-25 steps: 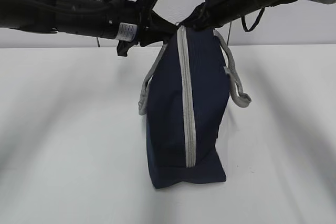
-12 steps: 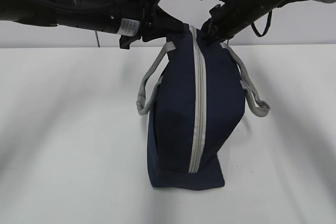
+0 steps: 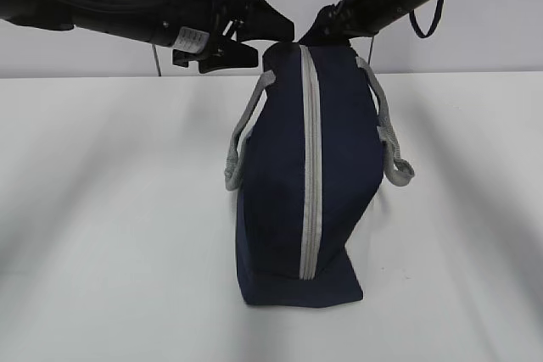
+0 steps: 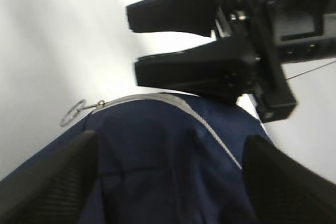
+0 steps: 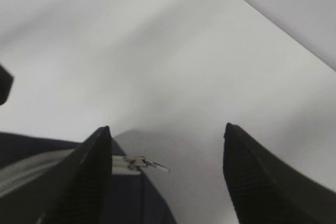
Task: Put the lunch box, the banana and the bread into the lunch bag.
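Finds left end effector [image 3: 270, 44] and right end effector [image 5: 167, 129] both spread wide and empty, still right at the lunch bag [image 3: 280, 175] top they crowded a second ago. Leaves the bag upright on the bench [image 3: 102, 209], no longer leaning, zipper [image 3: 307, 167] closed. Suggests packing finished, contents unseen

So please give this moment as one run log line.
lunch bag: upright, zipper closed | left gripper: open | right gripper: open | food: not visible
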You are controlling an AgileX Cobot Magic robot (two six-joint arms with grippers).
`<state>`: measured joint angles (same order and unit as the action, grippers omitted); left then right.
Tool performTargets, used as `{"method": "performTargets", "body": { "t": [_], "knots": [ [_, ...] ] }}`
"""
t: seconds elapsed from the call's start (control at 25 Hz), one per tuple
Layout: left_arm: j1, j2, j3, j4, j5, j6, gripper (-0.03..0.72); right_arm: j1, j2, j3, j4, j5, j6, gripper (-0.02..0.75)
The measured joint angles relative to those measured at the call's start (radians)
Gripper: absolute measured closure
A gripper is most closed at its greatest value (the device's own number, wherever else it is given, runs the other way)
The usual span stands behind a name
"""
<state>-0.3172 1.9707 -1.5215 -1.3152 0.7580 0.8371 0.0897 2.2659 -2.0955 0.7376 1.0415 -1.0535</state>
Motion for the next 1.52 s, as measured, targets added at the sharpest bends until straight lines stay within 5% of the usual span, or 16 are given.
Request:
{"method": "performTargets", "body": {
  "t": [0.16, 0.4, 0.68, 0.96, 1.52],
  "knots": [
    [0.032, -0.021, 0.000, 0.176, 0.006, -0.052, 0.107, -0.003, -0.032, -0.008, -0.004, 0.110, 0.049, 0.232],
    [0.033, -0.131, 0.000, 0.595, 0.020, -0.326, 0.118, -0.006, -0.095, -0.014, -0.110, 0.182, 0.328, 0.232],
    [0.033, -0.264, 0.000, 0.855, 0.109, -0.544, 0.180, -0.008, -0.188, -0.004, -0.271, 0.189, 0.691, 0.232],
    [0.033, -0.434, 0.116, 1.149, 0.198, -0.794, 0.185, -0.009, -0.366, 0.135, -0.325, 0.195, 0.793, 0.232],
    [0.033, -1.087, 0.678, 1.252, 0.246, -0.931, 0.188, -0.009, -0.990, 0.775, -0.338, 0.168, 0.799, 0.231]
  ]
}}
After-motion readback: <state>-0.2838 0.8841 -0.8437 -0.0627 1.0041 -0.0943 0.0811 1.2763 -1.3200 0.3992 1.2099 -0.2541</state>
